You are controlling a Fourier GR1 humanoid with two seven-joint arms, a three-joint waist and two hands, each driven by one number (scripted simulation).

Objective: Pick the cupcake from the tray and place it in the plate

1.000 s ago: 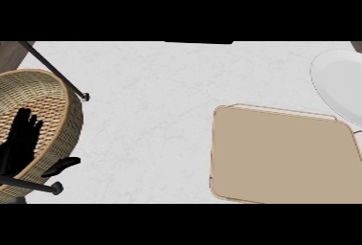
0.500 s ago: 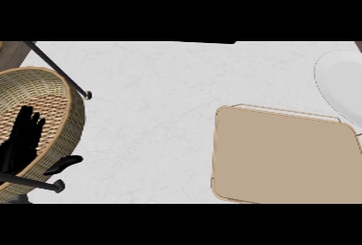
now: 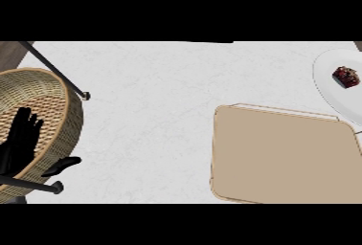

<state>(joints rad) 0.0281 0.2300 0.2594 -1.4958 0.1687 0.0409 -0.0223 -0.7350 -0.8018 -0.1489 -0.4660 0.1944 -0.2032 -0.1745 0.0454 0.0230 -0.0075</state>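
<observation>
on the plate (image 3: pixel 331 98), cupcake (image 3: pixel 346 76) newly visible

Bright, even light covers counter (image 3: pixel 163 95) and tray (image 3: pixel 283 158), shadows faint.

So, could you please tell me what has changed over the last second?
A dark cupcake now sits on the white round plate, which showed bare before. The tan rectangular tray, the woven wicker basket and the open left hand over it stayed put.
</observation>
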